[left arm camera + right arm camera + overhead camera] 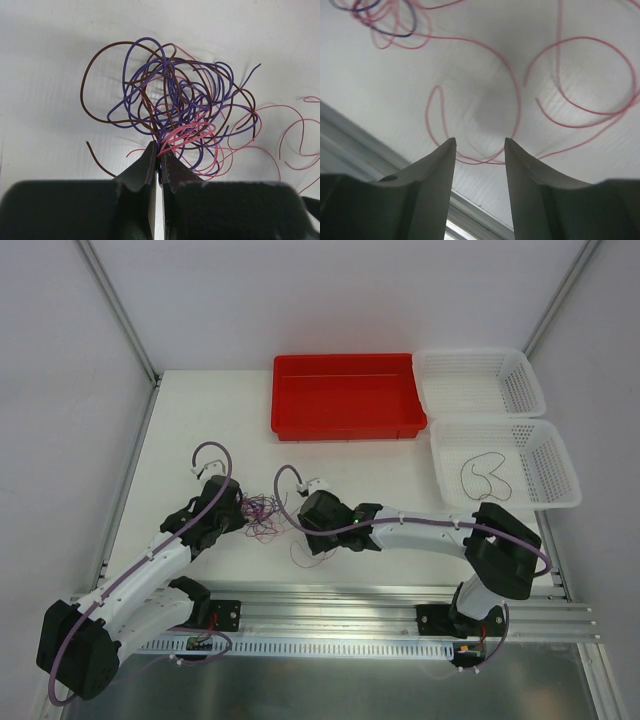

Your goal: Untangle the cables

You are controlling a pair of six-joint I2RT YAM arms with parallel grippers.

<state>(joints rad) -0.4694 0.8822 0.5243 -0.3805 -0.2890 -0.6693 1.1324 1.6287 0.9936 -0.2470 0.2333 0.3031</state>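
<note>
The cables [175,105] are a tangle of thin purple, brown and pink strands lying on the white table [200,420], seen from above between the two wrists [263,510]. My left gripper [160,152] is shut on pink and purple strands at the left edge of the knot [243,512]. Loose pink loops [515,100] trail away from the knot toward the table's front. My right gripper [480,145] hangs open just above one of these pink loops, whose low bend [475,161] crosses the gap between the fingertips on the table [308,535].
A red tray [345,395] stands at the back centre. Two white baskets sit at the back right, the far one [478,380] and the near one [555,465], which holds a single dark strand [485,472]. An aluminium rail [400,610] runs along the near table edge.
</note>
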